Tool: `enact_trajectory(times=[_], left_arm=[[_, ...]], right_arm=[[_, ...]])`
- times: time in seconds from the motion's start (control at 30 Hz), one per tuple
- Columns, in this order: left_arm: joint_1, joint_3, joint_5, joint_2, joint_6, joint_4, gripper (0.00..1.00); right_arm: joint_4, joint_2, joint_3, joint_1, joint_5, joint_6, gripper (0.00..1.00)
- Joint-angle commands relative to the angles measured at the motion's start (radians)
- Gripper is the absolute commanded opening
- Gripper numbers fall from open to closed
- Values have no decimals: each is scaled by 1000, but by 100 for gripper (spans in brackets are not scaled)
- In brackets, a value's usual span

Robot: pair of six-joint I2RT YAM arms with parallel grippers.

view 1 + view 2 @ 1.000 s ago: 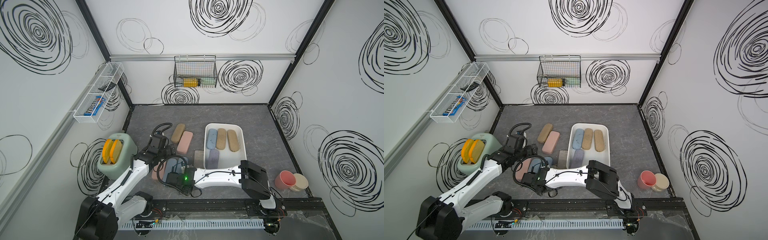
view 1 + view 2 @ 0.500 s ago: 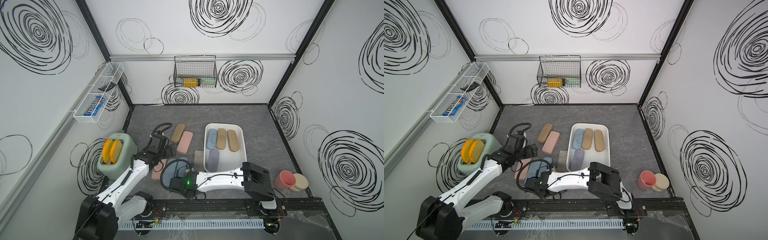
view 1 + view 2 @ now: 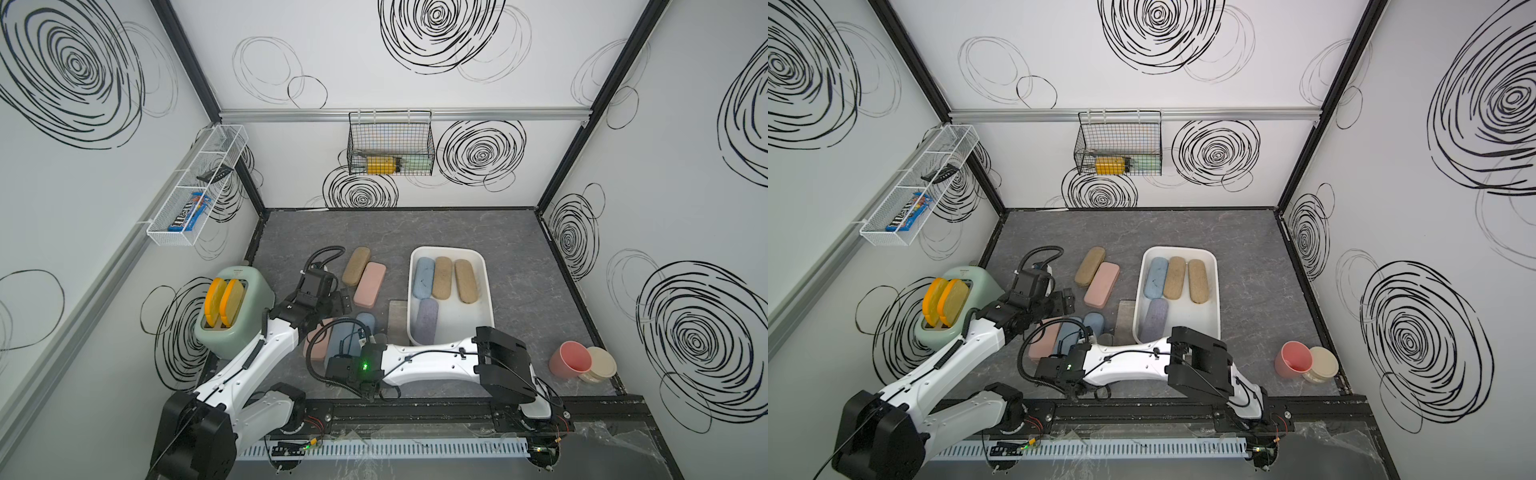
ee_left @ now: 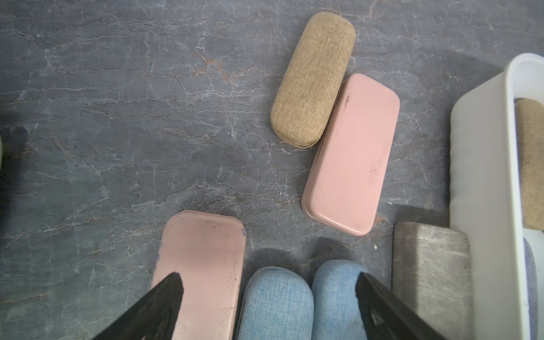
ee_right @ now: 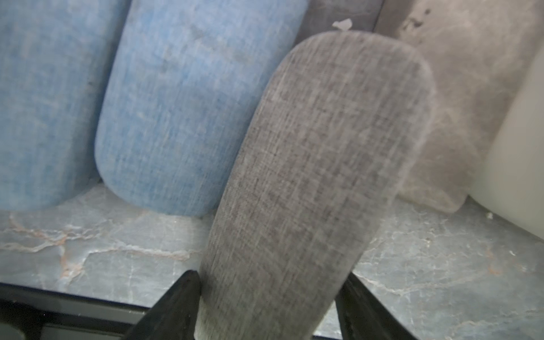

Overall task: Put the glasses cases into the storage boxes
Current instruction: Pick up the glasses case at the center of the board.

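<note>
Top views: four glasses cases [image 3: 424, 276] lie in the white bin [image 3: 465, 324], with others loose beside it. Left wrist: the left gripper [image 4: 268, 279] gapes wide and empty over a pink case [image 4: 203, 259]. Right wrist: the right gripper [image 5: 268, 281] clasps a grey case [image 5: 318, 147].

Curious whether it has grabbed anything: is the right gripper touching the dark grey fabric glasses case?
Touching. The right wrist view shows the right gripper with both jaws pressed against the sides of the dark grey fabric glasses case, no gap.
</note>
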Motion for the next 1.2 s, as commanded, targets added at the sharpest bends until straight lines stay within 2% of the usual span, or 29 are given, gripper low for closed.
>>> enact_trajectory(times=[0.0, 0.13, 0.23, 0.37, 0.5, 0.77, 1.03, 1.17], left_arm=[[-8, 23, -27, -1, -13, -3, 96], [-9, 25, -21, 7, -14, -4, 96], [-14, 25, -33, -3, -16, -7, 96], [-11, 25, -29, 2, -16, -5, 96], [-11, 25, -30, 4, -19, -8, 96], [-14, 23, -40, -9, -21, -7, 96], [-12, 24, -46, -7, -25, -10, 96], [17, 28, -55, 9, -33, -19, 96]], right_arm=[[15, -33, -44, -25, 0, 3, 73], [-8, -55, -59, -38, -21, 48, 84], [-48, -73, -91, -35, -7, 99, 83], [-10, -139, -161, -25, -14, 104, 83], [-55, -129, -134, 2, 24, 112, 83], [44, -101, -108, 8, 8, 12, 78], [86, -63, -102, -8, 4, -55, 79], [99, -33, -68, -10, 7, -85, 76]])
